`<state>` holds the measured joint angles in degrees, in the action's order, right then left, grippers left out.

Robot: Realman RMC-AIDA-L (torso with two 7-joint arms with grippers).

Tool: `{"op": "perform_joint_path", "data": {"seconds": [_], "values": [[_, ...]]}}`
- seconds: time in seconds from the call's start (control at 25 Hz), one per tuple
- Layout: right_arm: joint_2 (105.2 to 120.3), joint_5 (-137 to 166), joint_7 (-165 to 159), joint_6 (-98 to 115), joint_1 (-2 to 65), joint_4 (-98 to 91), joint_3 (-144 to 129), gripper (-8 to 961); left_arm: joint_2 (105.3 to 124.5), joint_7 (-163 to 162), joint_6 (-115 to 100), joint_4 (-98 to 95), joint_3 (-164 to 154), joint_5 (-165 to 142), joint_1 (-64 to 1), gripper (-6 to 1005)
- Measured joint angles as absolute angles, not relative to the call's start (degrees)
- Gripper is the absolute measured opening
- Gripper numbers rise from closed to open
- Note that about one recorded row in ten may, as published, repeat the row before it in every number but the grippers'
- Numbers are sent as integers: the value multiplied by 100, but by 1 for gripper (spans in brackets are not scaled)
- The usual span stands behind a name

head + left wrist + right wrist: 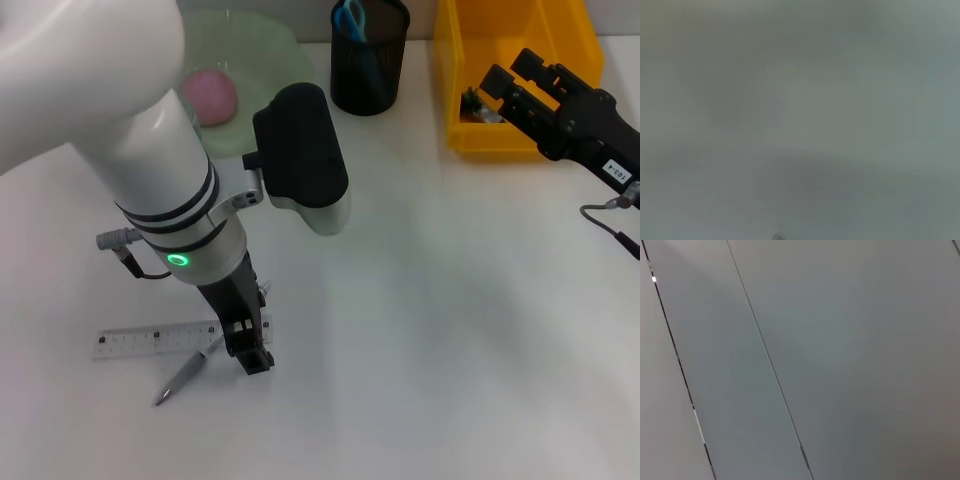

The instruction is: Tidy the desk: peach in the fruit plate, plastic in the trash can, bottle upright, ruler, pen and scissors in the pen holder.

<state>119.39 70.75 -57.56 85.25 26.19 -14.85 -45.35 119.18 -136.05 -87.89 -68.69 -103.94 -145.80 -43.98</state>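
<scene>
Ruler point(155, 341) and pen point(183, 377) lay on the white desk point(430, 300) at about 8 o'clock in the head view. The see-through ruler lay flat. The grey pen lay tilted across it, with its top end near the ruler's right end. The left gripper point(248, 350) pointed down right there, with its tip at the ruler's right end and touching or almost touching the pen. I could not tell if its fingers were spread or pinching.

The pink peach point(209, 96) sat in the green fruit plate point(262, 50) at 11 o'clock. The black pen holder point(369, 60) stood at 12 o'clock with blue scissors point(351, 20) inside. The yellow trash can point(500, 75) was at 1 o'clock. The right gripper point(500, 82) hung over it with its fingers spread a bit, pinching nothing.

The left wrist view showed only grey blur, the right one thin slanted lines on grey.
</scene>
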Motion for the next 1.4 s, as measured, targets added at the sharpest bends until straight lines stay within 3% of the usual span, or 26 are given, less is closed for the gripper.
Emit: {"op": "perform_joint_path", "data": {"seconds": [1.4], "values": [[11935, 7075, -5757, 8490, 2654, -1485, -4473, 688, 11918, -13660, -8754, -6727, -10459, -14714, -4433, 664]]}}
